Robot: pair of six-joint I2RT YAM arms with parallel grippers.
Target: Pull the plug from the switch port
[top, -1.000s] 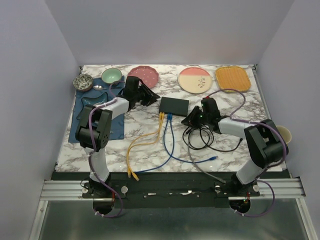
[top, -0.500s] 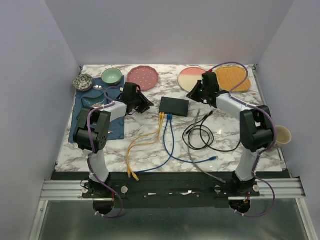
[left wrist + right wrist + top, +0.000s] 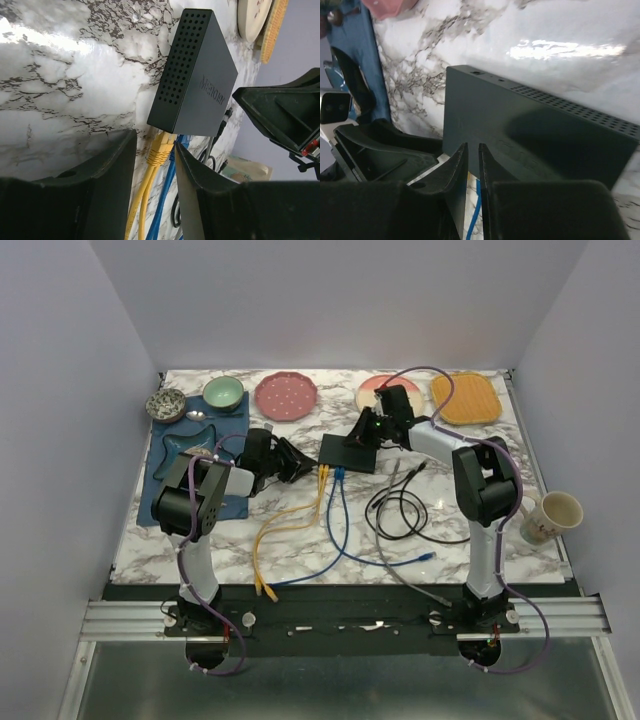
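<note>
The switch is a flat matte-black box mid-table, its sockets on the near edge. Two yellow plugs and two blue plugs sit in those sockets. My left gripper is open, low at the switch's near left corner. In the left wrist view the switch stands ahead and a yellow plug lies between my fingers, untouched. My right gripper is shut and empty. Its tips rest at the switch's top face.
Yellow, blue and coiled black cables trail toward the near edge. Plates and bowls line the far edge. A blue mat lies at the left. A mug stands at the right edge.
My right arm swung from the switch's near right side round the far side and came down onto its top. My left gripper moved nearer and down, up to the yellow plugs.
</note>
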